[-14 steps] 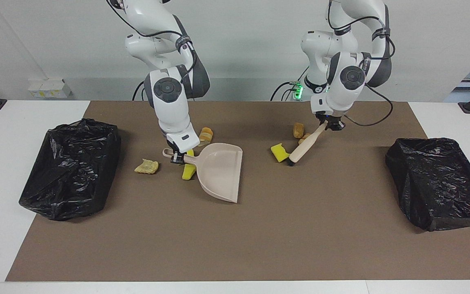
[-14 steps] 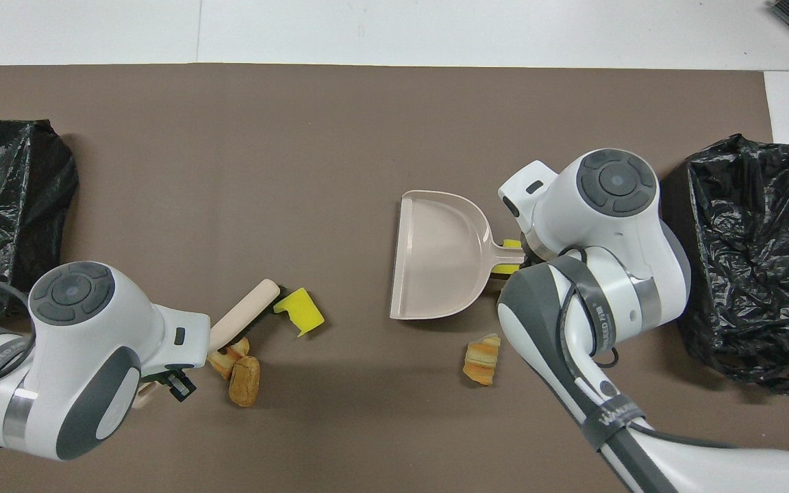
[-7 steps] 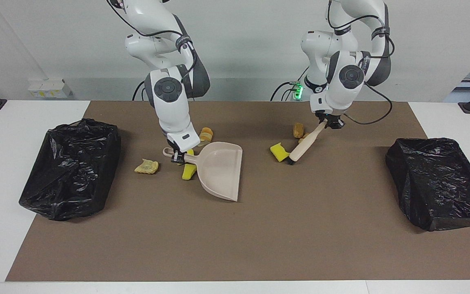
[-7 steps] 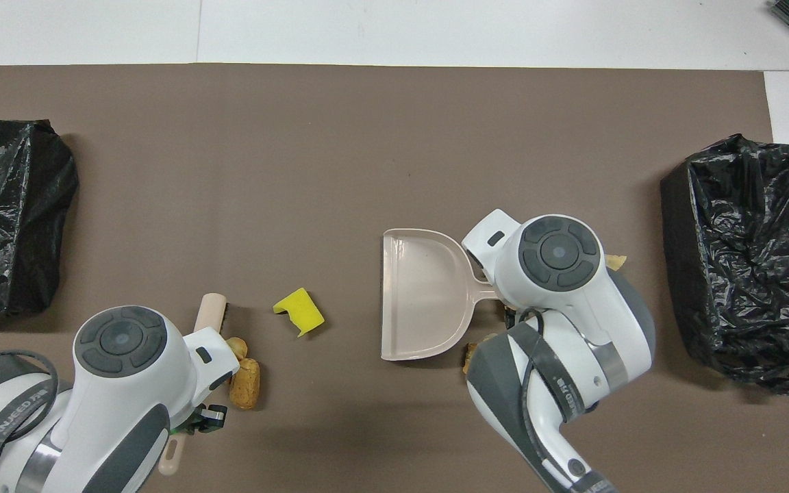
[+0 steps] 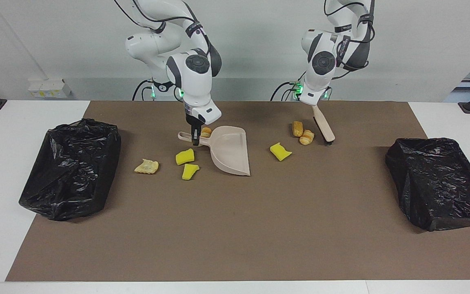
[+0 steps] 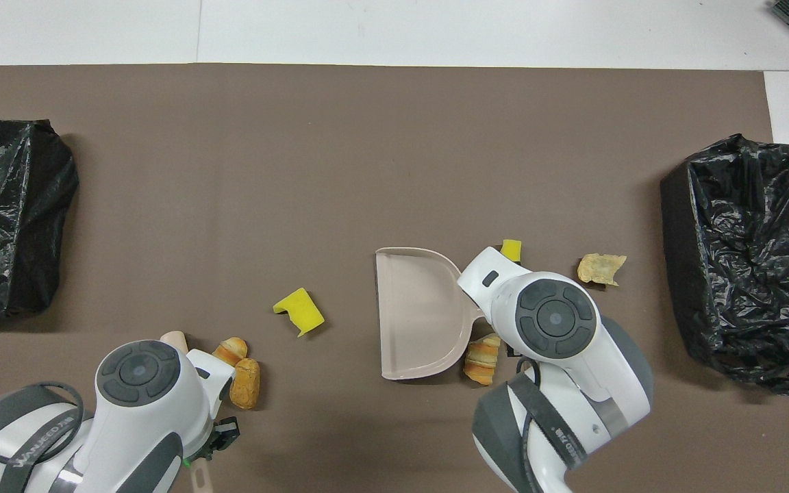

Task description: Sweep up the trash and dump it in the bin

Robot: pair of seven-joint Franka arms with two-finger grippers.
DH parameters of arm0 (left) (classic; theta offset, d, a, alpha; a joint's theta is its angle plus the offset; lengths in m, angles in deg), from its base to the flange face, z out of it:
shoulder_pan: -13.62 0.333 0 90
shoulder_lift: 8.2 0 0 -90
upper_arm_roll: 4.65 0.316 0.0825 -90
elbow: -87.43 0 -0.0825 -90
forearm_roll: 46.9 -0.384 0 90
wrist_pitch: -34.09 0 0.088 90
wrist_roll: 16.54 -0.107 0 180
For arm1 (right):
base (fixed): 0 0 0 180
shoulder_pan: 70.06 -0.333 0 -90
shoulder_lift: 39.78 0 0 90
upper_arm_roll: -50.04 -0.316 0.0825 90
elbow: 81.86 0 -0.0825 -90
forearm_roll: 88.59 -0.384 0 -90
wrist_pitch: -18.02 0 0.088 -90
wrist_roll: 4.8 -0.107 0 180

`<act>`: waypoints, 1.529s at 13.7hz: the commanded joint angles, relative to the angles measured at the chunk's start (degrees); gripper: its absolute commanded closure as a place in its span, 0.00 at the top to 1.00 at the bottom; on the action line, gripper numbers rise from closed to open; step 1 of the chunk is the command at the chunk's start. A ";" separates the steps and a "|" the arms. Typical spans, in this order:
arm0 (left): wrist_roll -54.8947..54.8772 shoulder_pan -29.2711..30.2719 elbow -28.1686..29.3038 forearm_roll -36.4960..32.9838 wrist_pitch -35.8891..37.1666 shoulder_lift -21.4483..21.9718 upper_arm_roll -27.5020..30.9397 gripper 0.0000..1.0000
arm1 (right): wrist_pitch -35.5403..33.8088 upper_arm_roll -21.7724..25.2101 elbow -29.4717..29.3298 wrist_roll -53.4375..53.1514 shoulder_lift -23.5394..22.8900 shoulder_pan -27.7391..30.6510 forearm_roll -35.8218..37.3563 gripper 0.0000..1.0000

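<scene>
"WANJEED" shows in white letters on the grey band around the left arm; the right arm carries lettering too, cut short and unreadable here. The left gripper is clamped on the handle of the brush, a smooth beige stick with dark bristles at its low end touching the mat, which is matte brown. The right gripper is closed on the thin handle of the dustpan, smooth beige plastic, shovel-shaped, mouth down on the mat. Trash is scattered: two golden, ridged bread rolls just beside the brush, a notched yellow sponge chunk near them, one bread piece by the pan's handle, two yellow sponge blocks beside the pan, and a flat, crinkled tan scrap nearer the bin at the right arm's end. Both bins are lined with glossy, wrinkled black plastic; the second sits at the left arm's end.
</scene>
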 commanded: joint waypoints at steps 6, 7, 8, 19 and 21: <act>8.26 -7.15 0.68 9.20 -19.93 -5.45 0.65 0.00 | 1.23 -0.22 1.99 -1.65 1.56 0.53 1.47 0.00; 8.34 -7.42 -1.16 10.25 -21.00 -7.73 0.65 0.00 | 1.23 -0.22 1.99 -1.83 1.56 0.61 1.12 0.00; 8.26 -7.42 -3.62 11.22 -21.36 -10.19 0.65 0.00 | 1.31 -0.22 2.25 -2.18 1.56 1.05 0.85 0.00; 1.84 -12.16 -11.63 11.32 -27.78 -18.39 0.47 0.00 | 1.49 -0.22 2.61 -2.09 1.39 2.10 -2.66 0.00; 1.23 -12.25 -11.73 11.32 -27.78 -18.39 0.47 0.00 | 1.40 -0.22 2.61 -2.09 1.47 2.11 -2.75 0.00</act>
